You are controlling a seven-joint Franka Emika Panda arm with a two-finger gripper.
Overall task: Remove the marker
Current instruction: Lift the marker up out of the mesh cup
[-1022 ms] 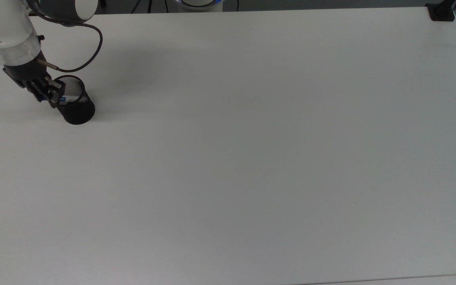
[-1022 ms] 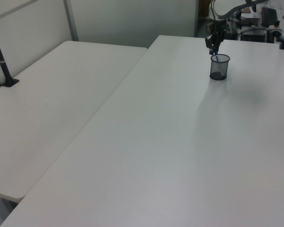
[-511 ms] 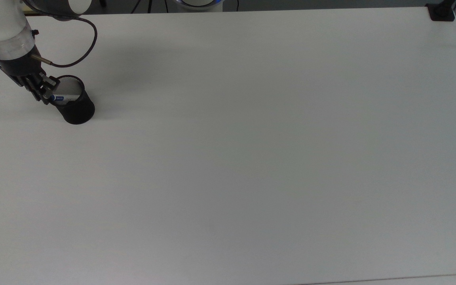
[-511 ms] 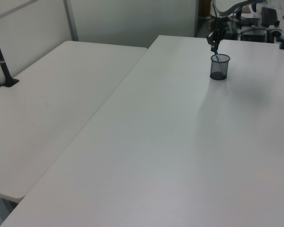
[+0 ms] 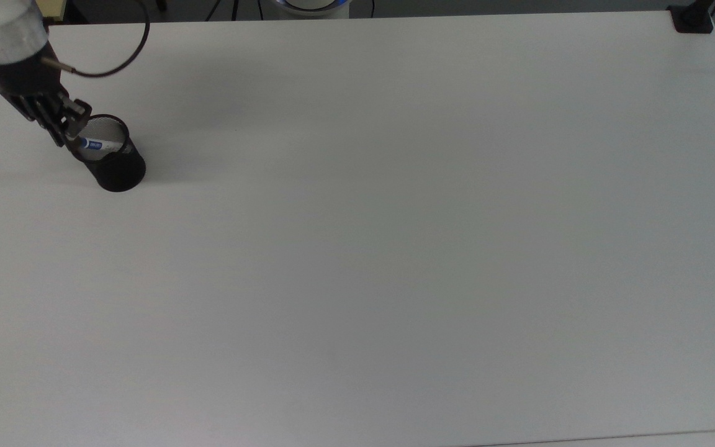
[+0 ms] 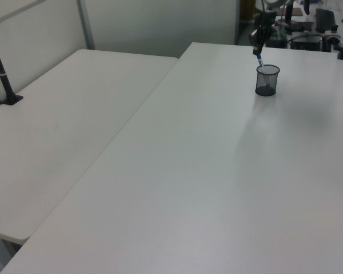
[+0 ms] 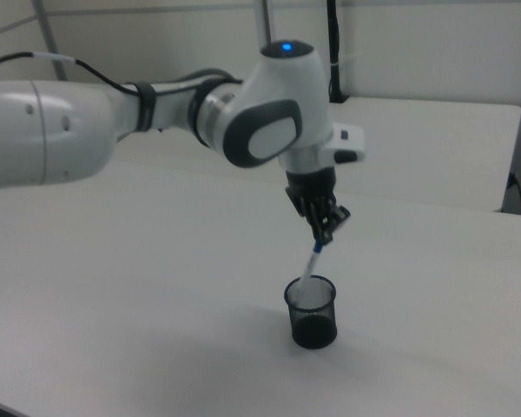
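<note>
- The marker [image 7: 310, 262] is hanging tilted from the gripper [image 7: 323, 234], its upper end pinched between the fingers and its lower end dipping just inside the rim of the black mesh cup [image 7: 312, 311], as the right view shows.
- Judged from this, the lifting-out step is in hand: the pen is mostly above the cup but not yet clear of it.
- The next move seems to call for more upward travel until the lower tip passes the rim, then a sideways carry to bare table; dragging sideways too soon could catch the rim and tip the light cup.
- The marker is looking slim, with a white barrel, a blue label band and a blue section near the fingers; in the top view the marker [image 5: 98, 145] is lying across the cup's mouth toward 9 o'clock.
- The gripper [image 5: 71, 127] is clamped on the marker's upper end, sitting at about 10 o'clock of the black mesh cup [image 5: 118, 167] in the top view.
- In the left view the marker [image 6: 259, 60] is slanting from the gripper [image 6: 256, 49] down toward 5 o'clock into the black mesh cup [image 6: 267, 80].
- The cup is standing upright on the white table [image 5: 395, 248], near the 10 o'clock corner of the top view.
- A second white table [image 6: 57, 131] is sitting at 9 o'clock in the left view.
</note>
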